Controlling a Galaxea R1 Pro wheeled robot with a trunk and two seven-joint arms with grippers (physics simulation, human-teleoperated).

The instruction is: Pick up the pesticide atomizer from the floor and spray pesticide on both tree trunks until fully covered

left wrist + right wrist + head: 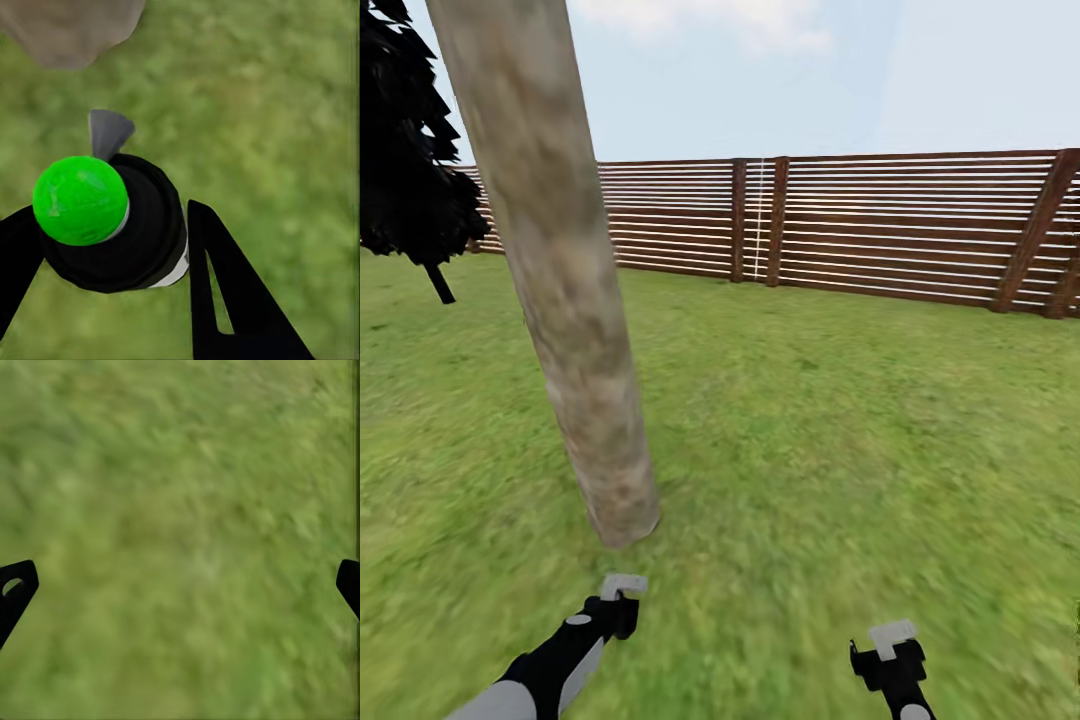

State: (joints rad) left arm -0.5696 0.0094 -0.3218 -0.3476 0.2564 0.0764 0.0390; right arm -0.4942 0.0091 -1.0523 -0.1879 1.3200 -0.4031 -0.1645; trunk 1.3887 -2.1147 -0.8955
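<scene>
The pesticide atomizer, a black bottle with a round green top and a grey nozzle, sits between the fingers of my left gripper, which is shut on it. Its nozzle points toward the base of a tree trunk. In the head view that thick mottled grey-brown tree trunk rises at a lean from the grass, just beyond my left gripper. My right gripper hangs low to the right, apart from the trunk. It is open over bare grass with nothing between its fingers.
A black cypress-like tree stands at the far left. A brown slatted wooden fence closes the back of the lawn. Open grass stretches to the right of the trunk and toward the fence.
</scene>
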